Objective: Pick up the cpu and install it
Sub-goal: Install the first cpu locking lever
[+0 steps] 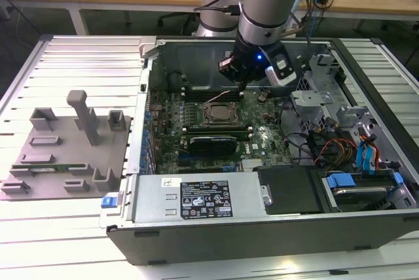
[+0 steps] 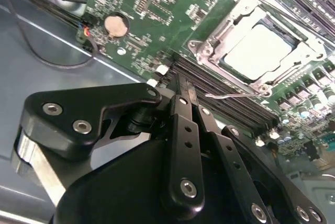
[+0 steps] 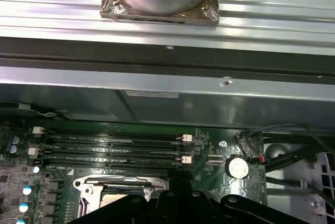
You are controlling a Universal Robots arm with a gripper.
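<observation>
CPU, a thin, light, rigid chip with a slippery metal lid and probably fragile contacts, best held by opposite edges, lies seated in the motherboard socket while the gripper, fingers closed together and empty, hovers beside it.

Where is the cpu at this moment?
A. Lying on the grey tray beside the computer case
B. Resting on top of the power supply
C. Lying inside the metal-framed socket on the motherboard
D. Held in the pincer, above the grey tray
C: in the second wrist view the cpu, with its pale silvery top, lies flat inside the socket, whose metal frame surrounds it on the motherboard.
</observation>
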